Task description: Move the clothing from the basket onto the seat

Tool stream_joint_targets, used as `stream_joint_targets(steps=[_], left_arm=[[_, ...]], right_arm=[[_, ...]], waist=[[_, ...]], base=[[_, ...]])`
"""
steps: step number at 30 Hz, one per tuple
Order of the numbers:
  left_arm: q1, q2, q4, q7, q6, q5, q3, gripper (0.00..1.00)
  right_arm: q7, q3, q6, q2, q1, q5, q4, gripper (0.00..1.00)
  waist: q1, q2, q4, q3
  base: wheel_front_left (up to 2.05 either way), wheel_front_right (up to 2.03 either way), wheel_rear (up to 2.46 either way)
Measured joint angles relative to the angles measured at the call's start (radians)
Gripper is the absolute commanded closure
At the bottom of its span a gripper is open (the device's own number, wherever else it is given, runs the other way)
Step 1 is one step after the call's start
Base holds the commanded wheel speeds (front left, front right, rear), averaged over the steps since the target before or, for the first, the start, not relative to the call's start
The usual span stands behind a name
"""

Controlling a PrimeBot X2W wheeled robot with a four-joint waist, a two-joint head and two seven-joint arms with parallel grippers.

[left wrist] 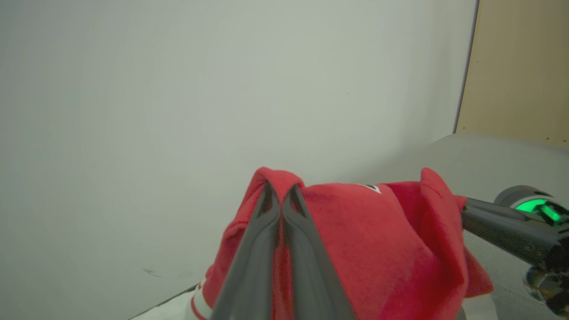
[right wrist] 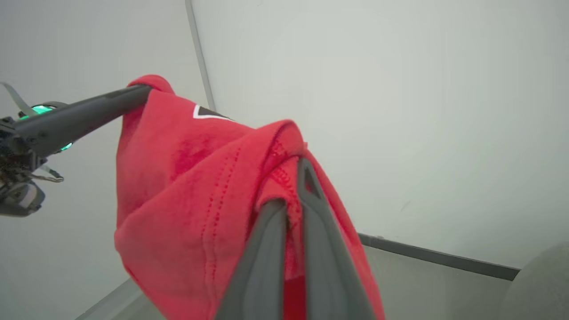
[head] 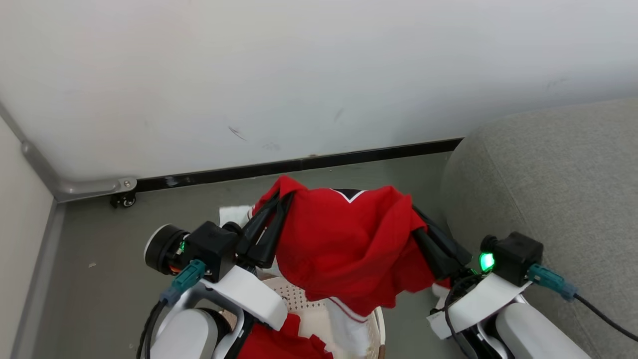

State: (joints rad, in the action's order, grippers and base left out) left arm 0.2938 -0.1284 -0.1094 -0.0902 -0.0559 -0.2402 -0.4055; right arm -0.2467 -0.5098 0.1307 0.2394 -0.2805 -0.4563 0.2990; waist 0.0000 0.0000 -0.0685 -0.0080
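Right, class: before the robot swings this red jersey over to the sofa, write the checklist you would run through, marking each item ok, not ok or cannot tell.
1. Left gripper shut on the jersey: ok, fabric is pinched between its closed fingers.
2. Right gripper shut on the jersey: ok, a stitched edge is clamped.
3. Jersey's hanging hem free of the laundry basket: cannot tell, it overlaps the rim in the head view.
4. Sofa on the robot's right, bare where visible: ok.
5. Basket emptied: not ok, more red clothing lies in it.
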Motion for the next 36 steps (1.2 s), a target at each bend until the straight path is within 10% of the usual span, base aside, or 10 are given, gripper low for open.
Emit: stream_joint_targets(steps=[6,7,8,36], left_arm=[[-0.017,0.001,-0.022,-0.021,-0.002,-0.004,-0.005,0.50],[-0.019,0.001,-0.023,-0.026,-0.002,-0.004,-0.006,0.11],[-0.021,0.001,-0.024,-0.029,-0.002,-0.004,-0.007,0.00],[-0.048,0.008,-0.053,-0.087,-0.016,-0.018,-0.037,0.00]], right_arm=[[-0.001,0.044,0.000,0.005,0.000,-0.012,-0.023,1.00],[-0.001,0.050,0.000,0.007,0.000,-0.012,-0.029,1.00],[-0.001,0.055,0.000,0.008,-0.001,-0.012,-0.033,1.00],[-0.001,0.312,0.000,0.042,0.062,-0.008,-0.105,1.00]], waist=[[0.0000,0.0000,-0.021,0.007],[0.0000,0.0000,-0.024,0.009],[0.0000,0.0000,-0.026,0.010],[0.0000,0.0000,-0.066,0.017]], base=[[0.00,0.00,0.00],[0.00,0.00,0.00],[0.00,0.00,0.00],[0.00,0.00,0.00]])
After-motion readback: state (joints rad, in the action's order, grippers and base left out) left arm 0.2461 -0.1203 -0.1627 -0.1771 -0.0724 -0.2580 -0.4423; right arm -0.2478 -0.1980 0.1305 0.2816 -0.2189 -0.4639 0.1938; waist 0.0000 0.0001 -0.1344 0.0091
